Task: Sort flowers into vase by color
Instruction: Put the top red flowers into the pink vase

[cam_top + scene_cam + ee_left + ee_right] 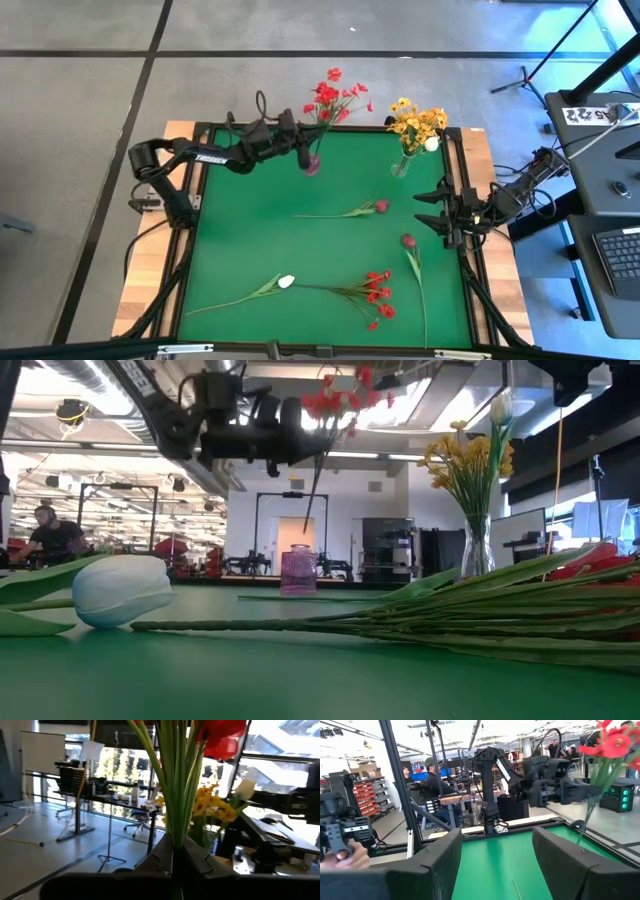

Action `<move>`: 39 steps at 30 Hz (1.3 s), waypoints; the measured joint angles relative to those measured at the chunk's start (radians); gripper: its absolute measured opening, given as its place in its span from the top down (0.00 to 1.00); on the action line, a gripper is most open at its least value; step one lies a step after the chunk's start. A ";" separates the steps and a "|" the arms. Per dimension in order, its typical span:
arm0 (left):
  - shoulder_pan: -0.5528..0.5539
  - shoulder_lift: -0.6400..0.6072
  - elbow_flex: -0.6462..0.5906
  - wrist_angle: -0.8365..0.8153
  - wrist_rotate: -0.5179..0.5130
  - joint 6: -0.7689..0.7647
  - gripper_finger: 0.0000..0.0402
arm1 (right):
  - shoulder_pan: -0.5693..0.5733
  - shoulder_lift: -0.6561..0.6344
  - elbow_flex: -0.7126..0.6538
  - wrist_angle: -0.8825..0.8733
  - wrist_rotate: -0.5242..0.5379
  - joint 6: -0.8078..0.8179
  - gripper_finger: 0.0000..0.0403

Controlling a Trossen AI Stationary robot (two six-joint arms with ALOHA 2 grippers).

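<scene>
Red spray (330, 95) is pinched by its stems in your left gripper (298, 143), purple vase (311, 163) right below, so it's lined up to drop. Right gripper (436, 210) waits wide open.

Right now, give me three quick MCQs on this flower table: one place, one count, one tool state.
1. Where is the left tool?
A. above the purple vase
B. over the white tulip
C. off the table

2. How many flowers lie on the green mat?
A. two
B. four
C. six

3. What state is the right tool in?
A. shut on a tulip
B. open, empty
C. shut, empty

Key: 1 A, it holds the red spray by its stems over that vase. 2 B, two dark tulips, one white tulip, one red spray. 3 B, fingers spread, nothing between.
</scene>
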 joint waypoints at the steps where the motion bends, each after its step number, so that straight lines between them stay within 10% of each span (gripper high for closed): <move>1: 0.007 0.010 0.000 0.012 0.001 0.000 0.99 | 0.000 0.000 0.000 0.000 -0.001 0.000 0.40; 39: 0.062 0.109 0.000 0.035 0.023 -0.026 0.99 | 0.000 0.007 0.000 -0.026 -0.017 0.006 0.40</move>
